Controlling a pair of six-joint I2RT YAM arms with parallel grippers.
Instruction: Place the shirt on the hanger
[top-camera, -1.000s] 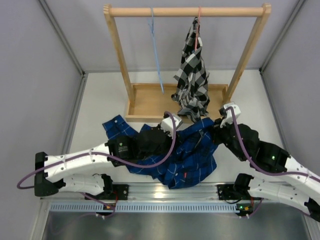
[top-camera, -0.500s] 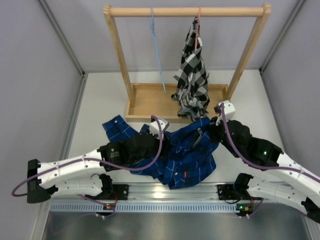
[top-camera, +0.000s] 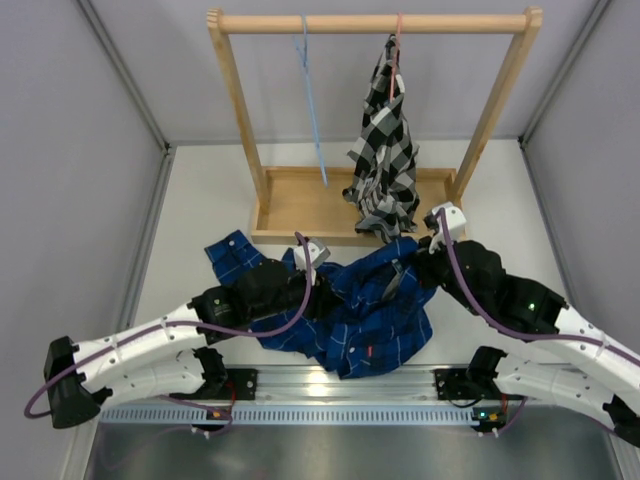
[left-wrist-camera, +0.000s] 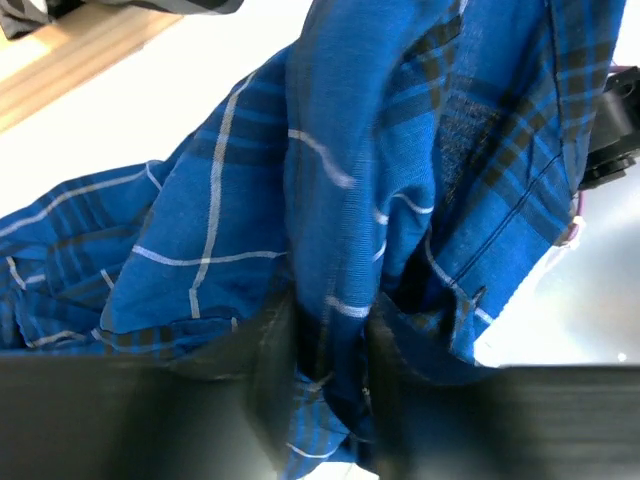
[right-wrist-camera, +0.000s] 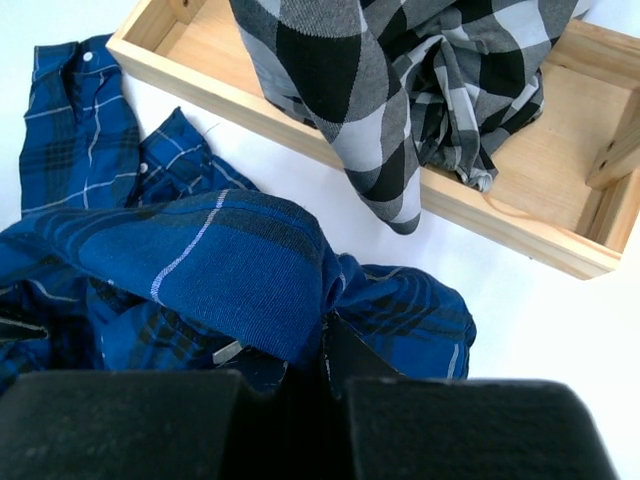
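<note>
Since a second ago the left arm has drawn back to the left, carrying its wrist away from the middle of the cloth, while the right gripper has barely moved. The dark blue plaid shirt (top-camera: 370, 320) lies crumpled on the white bench (top-camera: 200, 200), just on the near side of the wooden rack's tray (top-camera: 300, 205). One sleeve or tail is spread out to the left, and the main bulk is bunched between the two arms. The left gripper (left-wrist-camera: 328, 335) is closed on a thick gathered fold of the shirt, with cloth filling the gap between its fingers (left-wrist-camera: 268, 385). The right gripper (right-wrist-camera: 325, 345) is fully closed, pinching an edge of the shirt. From that pinch a smooth blue fold hangs and drapes to the left, raised off the bench. The light blue hanger (top-camera: 312, 110) hangs bare from the left part of the rack's top rail (top-camera: 450, 20), well apart from the shirt. To its right a black-and-white checked shirt (top-camera: 385, 150) hangs from a pinkish-red hanger (top-camera: 397, 45), its lower end reaching down into the tray.
</note>
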